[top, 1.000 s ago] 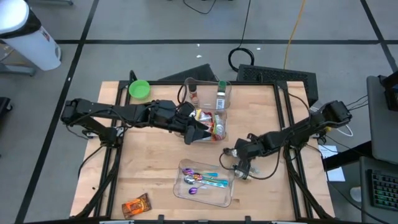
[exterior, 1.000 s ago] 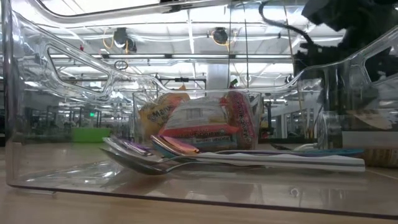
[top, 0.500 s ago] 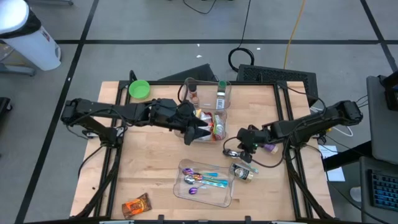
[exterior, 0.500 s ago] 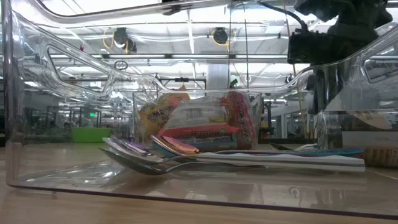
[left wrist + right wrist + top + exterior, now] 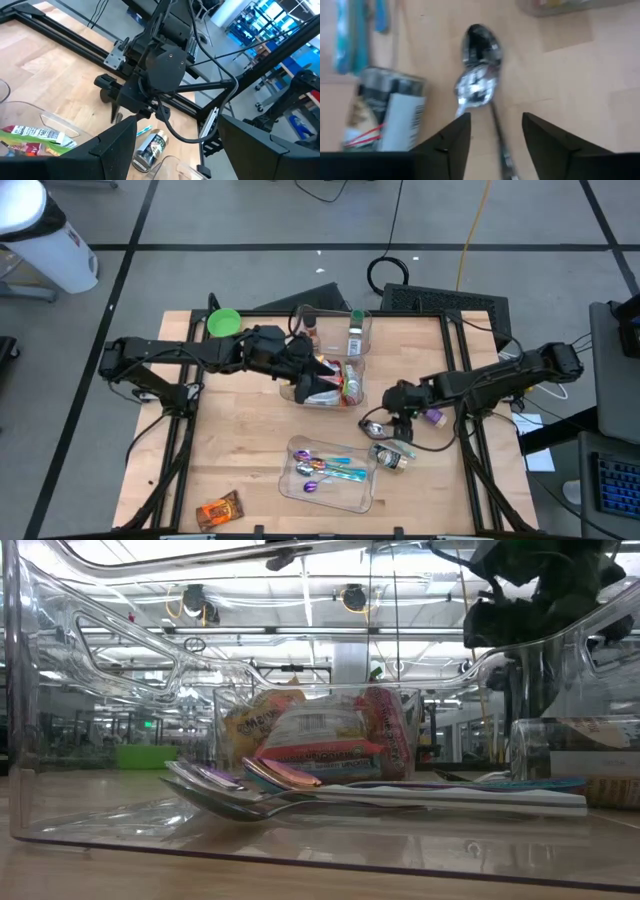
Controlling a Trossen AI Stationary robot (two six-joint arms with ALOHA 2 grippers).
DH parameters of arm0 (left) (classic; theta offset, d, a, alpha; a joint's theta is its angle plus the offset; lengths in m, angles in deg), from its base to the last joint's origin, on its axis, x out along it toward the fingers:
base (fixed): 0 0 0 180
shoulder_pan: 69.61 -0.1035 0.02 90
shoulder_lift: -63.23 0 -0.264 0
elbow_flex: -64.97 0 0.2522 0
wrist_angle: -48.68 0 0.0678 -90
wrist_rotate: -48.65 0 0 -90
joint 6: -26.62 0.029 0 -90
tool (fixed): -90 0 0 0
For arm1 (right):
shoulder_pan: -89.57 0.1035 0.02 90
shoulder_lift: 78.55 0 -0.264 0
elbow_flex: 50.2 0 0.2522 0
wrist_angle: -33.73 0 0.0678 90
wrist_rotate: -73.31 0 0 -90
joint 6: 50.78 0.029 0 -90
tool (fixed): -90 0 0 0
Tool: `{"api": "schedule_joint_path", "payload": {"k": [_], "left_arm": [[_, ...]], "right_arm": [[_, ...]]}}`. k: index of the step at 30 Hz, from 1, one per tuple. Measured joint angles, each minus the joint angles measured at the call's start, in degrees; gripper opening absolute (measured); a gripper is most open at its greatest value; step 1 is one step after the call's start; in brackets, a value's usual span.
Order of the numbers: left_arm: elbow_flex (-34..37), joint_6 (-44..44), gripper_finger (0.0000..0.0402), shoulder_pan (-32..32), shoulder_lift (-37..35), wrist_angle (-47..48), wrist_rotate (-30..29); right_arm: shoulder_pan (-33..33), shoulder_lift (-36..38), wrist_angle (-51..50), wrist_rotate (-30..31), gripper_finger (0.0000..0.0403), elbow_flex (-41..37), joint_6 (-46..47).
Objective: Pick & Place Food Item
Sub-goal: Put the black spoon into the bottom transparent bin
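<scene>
A clear bin [image 5: 352, 398] near the table's middle holds several food packets [image 5: 338, 378], also seen in the low view [image 5: 320, 745]. My left gripper [image 5: 318, 387] hovers open over that bin, nothing between its fingers [image 5: 117, 145]. An orange snack packet [image 5: 218, 508] lies flat near the front left corner. My right gripper [image 5: 393, 418] is open above a silver spoon [image 5: 479, 75] lying on the wood; its fingers stand on either side of the spoon's handle [image 5: 496, 125]. A spice jar [image 5: 393, 456] lies on its side next to it.
A clear tray [image 5: 345, 498] with several spoons sits near the front edge. A second clear bin [image 5: 365, 338] with bottles stands at the far side, a green bowl [image 5: 223, 323] at the far left. A small purple thing [image 5: 433, 417] lies by the right arm.
My right gripper has gone from over the jar toward the table's far edge and a little up, and now hangs over the spoon; the jar lies uncovered on its side. My left gripper has swung slightly toward the far edge above the food bin.
</scene>
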Motion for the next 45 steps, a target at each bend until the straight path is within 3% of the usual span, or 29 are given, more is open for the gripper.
{"api": "schedule_joint_path", "payload": {"k": [8,29,34,43,45], "left_arm": [[0.0,0.8,0.028,-0.02,0.0,2.38,0.09],[0.0,0.59,0.028,-0.02,-0.02,3.95,0.09],[0.0,0.56,0.028,-0.02,-0.02,4.02,0.09],[0.0,0.56,0.028,-0.02,-0.02,4.46,0.09],[0.0,0.56,0.028,-0.02,-0.02,4.93,0.09]], "right_arm": [[-0.26,-4.91,0.79,0.19,0.0216,0.04,-3.64],[-0.15,-15.67,3.45,1.48,0.0191,0.28,-5.12],[0.28,-15.73,3.6,3.71,0.015,0.22,-6.19],[0.26,-15.81,4.27,4.73,0.0017,0.2,-6.09],[0.26,-15.83,4.26,4.8,0.0008,0.17,-5.93]]}}
